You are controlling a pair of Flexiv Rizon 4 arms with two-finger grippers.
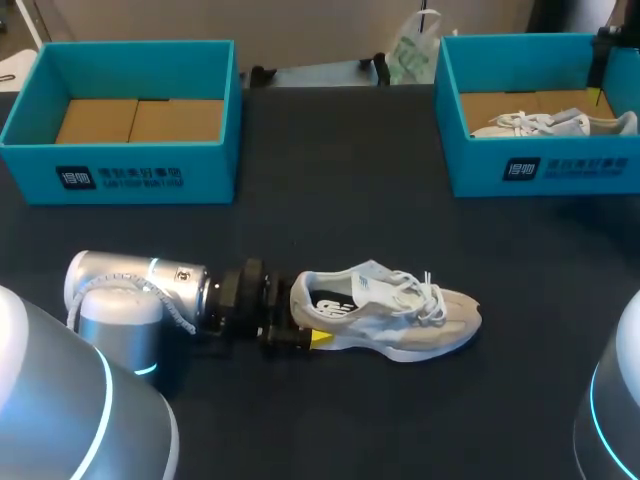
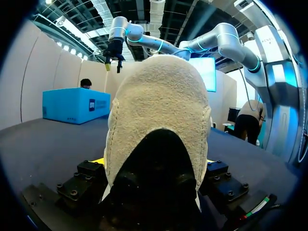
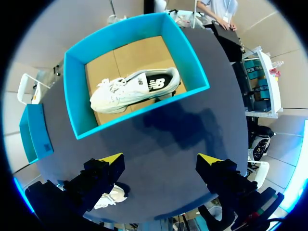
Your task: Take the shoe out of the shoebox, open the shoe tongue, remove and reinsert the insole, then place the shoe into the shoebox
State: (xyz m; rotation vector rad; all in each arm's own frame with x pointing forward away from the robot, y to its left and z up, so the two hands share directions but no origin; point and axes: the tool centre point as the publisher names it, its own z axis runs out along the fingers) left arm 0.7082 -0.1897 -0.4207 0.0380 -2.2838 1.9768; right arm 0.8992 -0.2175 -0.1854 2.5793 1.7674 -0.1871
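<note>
Down in the lower left of the head view, my left arm comes in low across the table [image 1: 330, 200] and the left gripper [image 1: 300, 322] has the shoe [image 1: 395, 308] by the heel. From the left wrist view the heel fills the whole gap between the fingers, with a finger block on each side, so I'd call the jaws clamped on it. That makes sense to me. Pinning the heel keeps the shoe flat on its sole, toe pointing right, opening facing up, so the tongue and insole can be worked on without it sliding around. The shoe sits just below the middle of the frame, out of any box. I'd guess we're at the tongue/insole part.

Further back, the empty shoebox [image 1: 140, 165] is in the upper left, well apart from the shoe, and is probably where it ends up.

In the upper right is another shoebox [image 1: 560, 170] with a second shoe [image 1: 550, 124] sitting upright inside. The right gripper [image 3: 161, 161] hangs over the table in front of that box, jaws wide apart and holding nothing, so the right arm has to come over before the tongue gets opened.
</note>
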